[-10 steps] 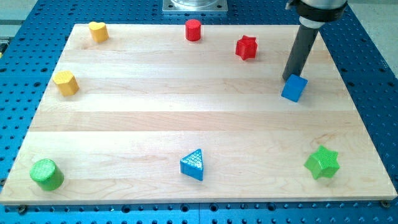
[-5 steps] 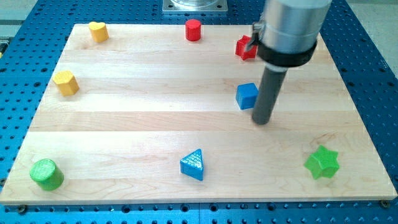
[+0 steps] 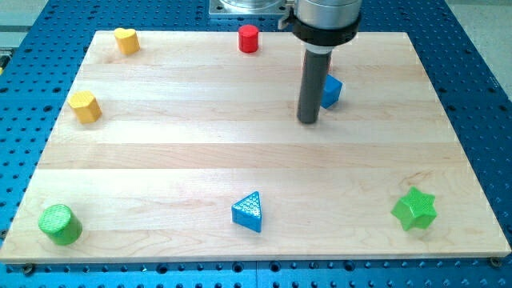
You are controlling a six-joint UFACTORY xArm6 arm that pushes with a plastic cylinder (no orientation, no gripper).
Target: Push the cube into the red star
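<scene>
Pale wooden surface [image 3: 240, 160], with blocks scattered mostly along its edges. Dark rod [image 3: 312, 80] coming down near the far edge, right of centre, under a wide metal collar. No jaws on this end effector: just a plain rod, nothing held and nothing to open or close. My tip [image 3: 309, 122] resting on the surface, at the near-left side of the blue cube [image 3: 331, 90], touching it or just beside it; cannot tell which, since the rod covers the cube's left face.

Red star only just visible, in slivers; mostly hidden behind the rod and collar, just beyond the cube toward the far edge. Judged step: the push itself, likely close to done, contact between cube and star unconfirmed. Next move calls for a short shove toward the far edge, kept centred on the cube to avoid glancing off its corner.

Elsewhere:
- green star [image 3: 414, 209] near the near-right corner
- green cylinder [image 3: 60, 223] in the near-left corner
- blue triangle [image 3: 248, 212] by the near edge
- yellow block [image 3: 84, 106] at the left edge
- yellow heart [image 3: 126, 40] in the far-left corner
- red cylinder [image 3: 249, 38] at the far edge, left of the rod

None of these in the way.
</scene>
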